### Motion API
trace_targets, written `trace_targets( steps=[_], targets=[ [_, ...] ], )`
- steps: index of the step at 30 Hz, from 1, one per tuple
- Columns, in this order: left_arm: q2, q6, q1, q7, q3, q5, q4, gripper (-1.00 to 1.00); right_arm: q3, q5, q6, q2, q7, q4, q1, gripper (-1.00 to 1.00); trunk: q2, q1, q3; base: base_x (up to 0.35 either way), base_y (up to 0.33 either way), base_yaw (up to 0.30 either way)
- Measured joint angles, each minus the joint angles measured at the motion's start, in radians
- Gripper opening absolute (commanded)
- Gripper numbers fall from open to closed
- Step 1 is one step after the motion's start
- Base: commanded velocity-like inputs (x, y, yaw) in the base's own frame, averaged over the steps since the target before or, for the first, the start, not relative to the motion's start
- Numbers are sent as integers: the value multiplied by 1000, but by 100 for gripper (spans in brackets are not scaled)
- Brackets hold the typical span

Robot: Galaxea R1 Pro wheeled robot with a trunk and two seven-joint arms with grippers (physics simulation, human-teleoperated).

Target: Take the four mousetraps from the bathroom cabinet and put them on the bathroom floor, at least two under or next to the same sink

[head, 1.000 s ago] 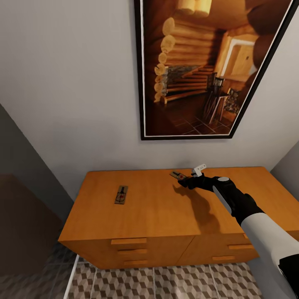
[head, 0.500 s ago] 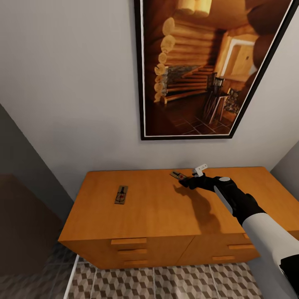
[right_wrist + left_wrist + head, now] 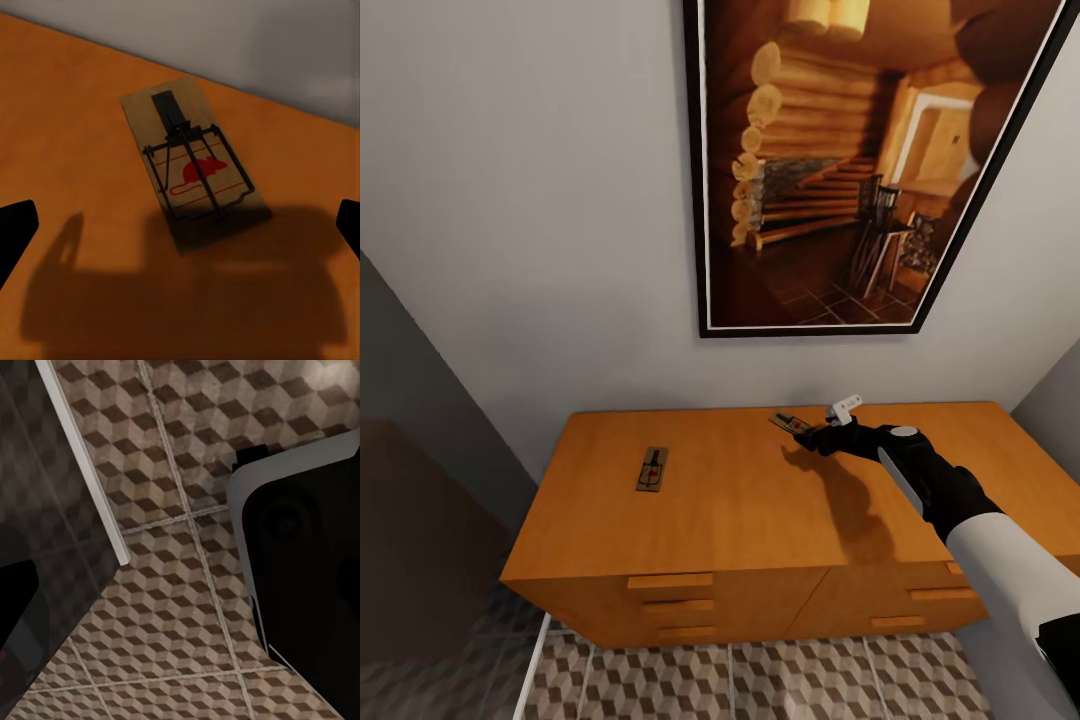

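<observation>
- Brown wooden mousetrap (image 3: 191,169), black wire, red mouse print, lies flat on the cabinet (image 3: 740,510) top.
- Right gripper (image 3: 812,433) hovers beside it, jaws spread.
- Second mousetrap (image 3: 652,469) lies well apart.
- Left gripper: jaw state unclear.

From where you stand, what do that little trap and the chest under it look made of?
The mousetrap looks like a pale matte wooden board with dark thin wire parts, probably metal, and a red printed mouse. The cabinet looks like smooth orange-brown wood, though faint grain leaves veneer possible.
</observation>
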Motion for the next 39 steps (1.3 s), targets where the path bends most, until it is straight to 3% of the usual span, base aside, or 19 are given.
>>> trace_targets(
  steps=[14,25,39],
  targets=[
    [0,0,0,0,0,0,0,100,-20,0,0,-10,2,0,0,100,0,0,0,0,0,0],
    [0,0,0,0,0,0,0,100,-32,2,-1,-17,59,1,0,100,0,0,0,0,0,0],
    [0,0,0,0,0,0,0,100,-37,2,-1,-19,66,2,0,100,0,0,0,0,0,0]
  ],
)
